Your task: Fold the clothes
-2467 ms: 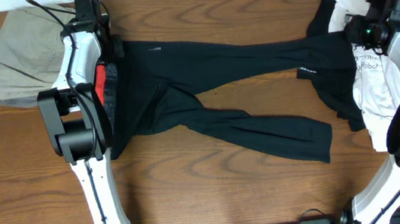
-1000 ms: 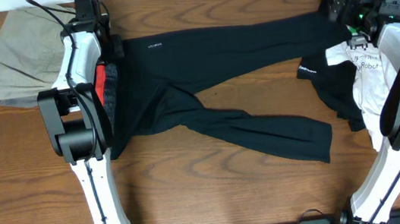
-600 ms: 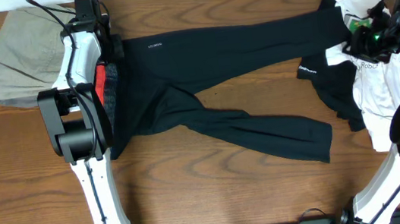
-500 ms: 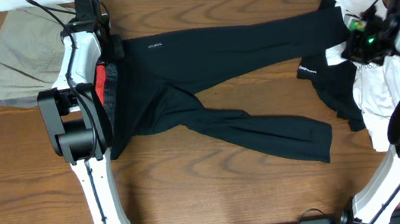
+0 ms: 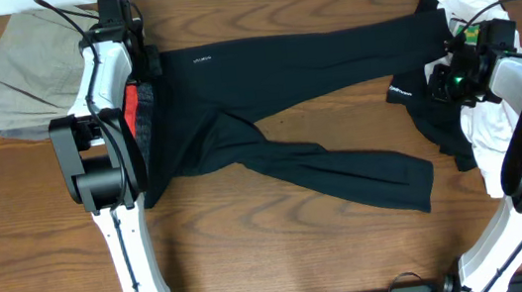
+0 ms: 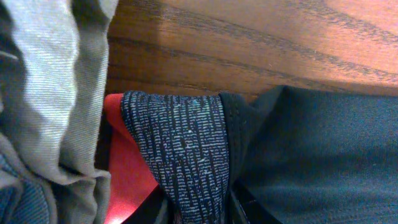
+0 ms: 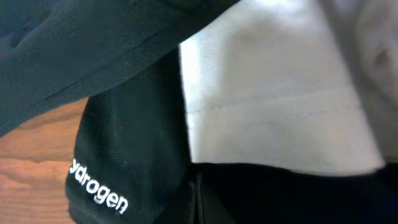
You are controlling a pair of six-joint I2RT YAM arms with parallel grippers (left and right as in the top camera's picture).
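Observation:
The black pants [image 5: 272, 75] lie spread on the table, one leg stretched to the upper right, the other angled to the lower right. A small white logo [image 5: 201, 61] shows near the hip. My left gripper [image 5: 145, 75] is part open on the grey-and-red striped waistband [image 6: 180, 149] at the pants' left end. In the left wrist view the left gripper [image 6: 198, 214] pinches the band at the bottom edge. My right gripper [image 5: 443, 82] is off the pants, low over another black garment. In the right wrist view the right gripper [image 7: 196, 208] looks shut on the thin black cloth.
Khaki trousers [image 5: 27, 70] lie at the far left, touching the waistband [image 6: 43, 93]. A white T-shirt [image 5: 493, 122] lies at the right edge. A second black garment with a white "hydrogen" logo [image 7: 99, 186] lies beside it [image 5: 427, 116].
The upper leg was drawn straight toward the upper right. My right gripper then left it and came down over the logo garment. The left arm has not moved.

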